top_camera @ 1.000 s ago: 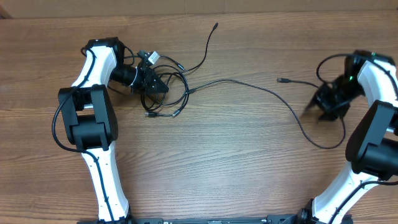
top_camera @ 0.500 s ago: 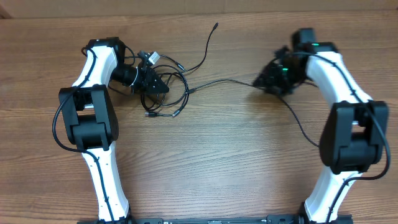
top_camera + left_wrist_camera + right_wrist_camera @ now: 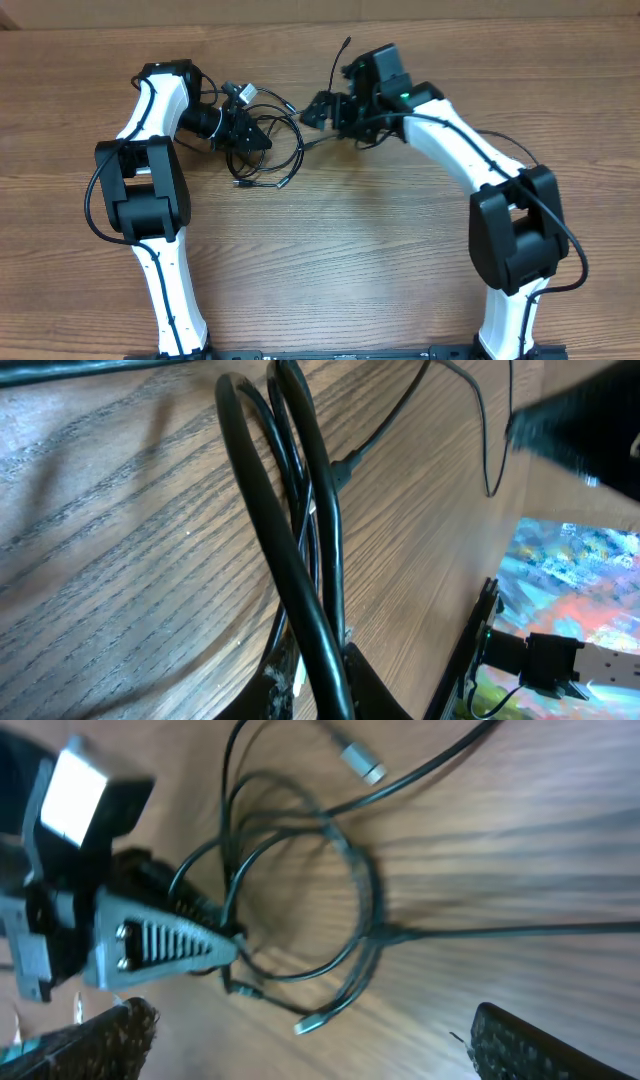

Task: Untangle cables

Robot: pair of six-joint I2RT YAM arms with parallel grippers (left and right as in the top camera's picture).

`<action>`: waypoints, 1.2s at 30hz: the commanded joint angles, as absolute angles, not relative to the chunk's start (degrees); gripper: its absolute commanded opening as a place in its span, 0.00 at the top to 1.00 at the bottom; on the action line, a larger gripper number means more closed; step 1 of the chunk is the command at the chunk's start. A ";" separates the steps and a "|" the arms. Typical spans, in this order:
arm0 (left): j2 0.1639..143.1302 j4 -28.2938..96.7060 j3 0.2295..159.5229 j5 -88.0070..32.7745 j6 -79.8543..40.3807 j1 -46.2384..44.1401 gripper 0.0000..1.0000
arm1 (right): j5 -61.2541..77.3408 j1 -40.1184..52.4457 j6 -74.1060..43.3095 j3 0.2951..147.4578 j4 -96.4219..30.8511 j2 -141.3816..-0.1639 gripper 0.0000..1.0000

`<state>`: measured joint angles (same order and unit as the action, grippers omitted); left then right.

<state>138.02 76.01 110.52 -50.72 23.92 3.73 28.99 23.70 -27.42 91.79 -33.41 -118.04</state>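
The cables [image 3: 283,150] lie as a tangle of thin black loops left of the table's middle. One loose end [image 3: 346,43] runs up toward the far edge. My left gripper [image 3: 262,140] is shut on a bundle of the cables [image 3: 290,550], which pass between its fingers [image 3: 365,685]. Just right of the tangle, my right gripper [image 3: 325,112] hovers wide open and holds nothing. In the right wrist view the cables [image 3: 345,890] and a plug [image 3: 361,762] lie ahead of the right gripper [image 3: 315,1050], beside the left gripper [image 3: 150,945].
One strand [image 3: 335,135] leads right from the tangle and disappears under the right arm [image 3: 450,140]. A small connector [image 3: 312,1020] lies on the wood between my right fingers. The left arm [image 3: 150,110] stands along the left side.
My right arm has swung from the table's right side leftward to the tangle, and its jaws have opened wide. The left gripper has kept its hold without moving.
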 commanded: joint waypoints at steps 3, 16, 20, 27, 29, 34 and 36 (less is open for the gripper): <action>137.71 75.92 110.74 -50.41 23.51 3.31 0.83 | 27.92 25.80 -28.71 91.94 -33.04 -118.10 0.00; 137.71 75.77 110.74 -50.41 22.22 3.27 0.30 | 27.92 25.76 -28.71 91.94 -33.04 -118.10 0.00; 137.71 75.77 110.74 -48.62 22.22 3.27 0.00 | 27.92 25.76 -28.71 91.94 -33.04 -118.10 0.00; 137.71 74.70 110.72 -47.13 21.12 3.27 0.00 | 27.92 25.76 -28.71 91.94 -33.04 -118.10 0.00; 137.71 74.65 110.72 -47.16 21.12 3.27 0.00 | 27.92 25.76 -28.71 91.94 -33.04 -118.10 0.00; 137.71 74.65 110.74 -47.16 21.10 3.27 0.00 | 27.92 25.76 -28.71 91.94 -33.04 -118.10 0.00; 137.71 74.65 110.74 -47.16 21.10 3.27 0.00 | 27.92 25.76 -28.71 91.94 -33.04 -118.10 0.00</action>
